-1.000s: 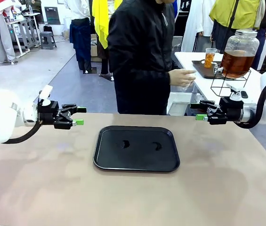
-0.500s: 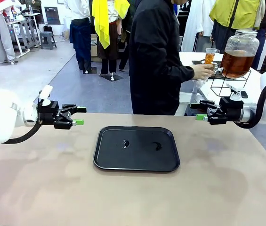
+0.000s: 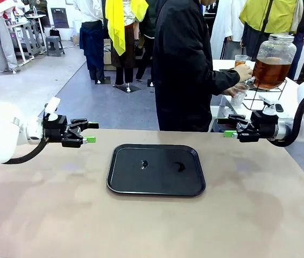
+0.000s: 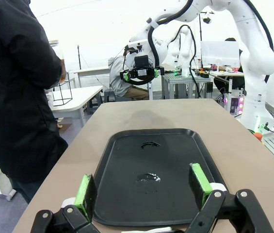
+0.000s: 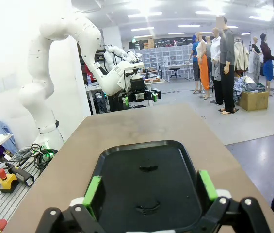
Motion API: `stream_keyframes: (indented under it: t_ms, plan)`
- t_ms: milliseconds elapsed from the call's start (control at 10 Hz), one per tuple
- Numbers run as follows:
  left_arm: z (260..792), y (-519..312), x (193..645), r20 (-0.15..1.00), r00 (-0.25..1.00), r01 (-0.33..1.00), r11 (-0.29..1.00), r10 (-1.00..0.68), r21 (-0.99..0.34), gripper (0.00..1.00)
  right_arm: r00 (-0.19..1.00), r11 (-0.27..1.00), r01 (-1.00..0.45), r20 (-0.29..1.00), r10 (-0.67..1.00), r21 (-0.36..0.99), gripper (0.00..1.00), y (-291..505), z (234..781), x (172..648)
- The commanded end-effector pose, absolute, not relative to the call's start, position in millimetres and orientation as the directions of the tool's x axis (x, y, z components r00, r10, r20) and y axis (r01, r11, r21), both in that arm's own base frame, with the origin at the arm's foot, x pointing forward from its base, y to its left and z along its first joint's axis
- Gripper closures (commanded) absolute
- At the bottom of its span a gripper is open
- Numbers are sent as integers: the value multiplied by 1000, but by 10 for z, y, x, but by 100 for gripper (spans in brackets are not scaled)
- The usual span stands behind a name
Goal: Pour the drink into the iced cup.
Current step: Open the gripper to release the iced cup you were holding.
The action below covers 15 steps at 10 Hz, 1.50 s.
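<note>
Two vessels of amber drink (image 3: pixel 270 73) stand on the white side table beyond the far right of the tabletop: a big glass dispenser jar (image 3: pixel 274 59) on a wire stand, and a small cup (image 3: pixel 240 64) just left of it; none of the drink has reached the working surface. The person (image 3: pixel 186 64) in a dark jacket is turned toward that jar, one hand (image 3: pixel 243 72) at its tap and a clear cup (image 3: pixel 238 97) held below; whether that cup holds ice is too small to tell. As a judgement, the task sits at its very opening, with the drink being fetched or drawn and nothing yet handed across.

Nearer in, the black tray (image 3: pixel 156 169) lies at the middle of the tabletop (image 3: pixel 49 209), bare but for two small wet marks; no cup stands on it. The left hand (image 3: pixel 90 133) hovers well left of the tray, its green-padded fingers spread wide and carrying nothing; the right hand (image 3: pixel 227 127) hovers well right of it, likewise released and empty, both pointing inward over the tray.

Next, by my reading, the cups must arrive on the tray; then one hand would need to close on the drink vessel, with the iced cup upright and steady nearby; a tilted or crowded placement could cost a spill.
</note>
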State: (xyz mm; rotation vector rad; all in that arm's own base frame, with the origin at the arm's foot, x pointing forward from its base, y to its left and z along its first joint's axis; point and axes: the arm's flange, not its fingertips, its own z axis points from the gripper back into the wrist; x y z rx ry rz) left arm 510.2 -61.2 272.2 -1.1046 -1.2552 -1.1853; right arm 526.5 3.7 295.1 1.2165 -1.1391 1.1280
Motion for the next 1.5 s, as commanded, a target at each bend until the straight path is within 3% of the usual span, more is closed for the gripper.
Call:
stream_keyframes:
  t_ms: [0, 1400]
  plan:
    - [2745, -615, 5114, 999, -30, 996, 87, -29, 33, 0, 94, 29, -995, 995, 21, 93, 0, 35, 2973, 5267]
    - [2745, -615, 5114, 999, -30, 996, 87, -29, 33, 0, 94, 29, -995, 995, 21, 93, 0, 35, 2973, 5267]
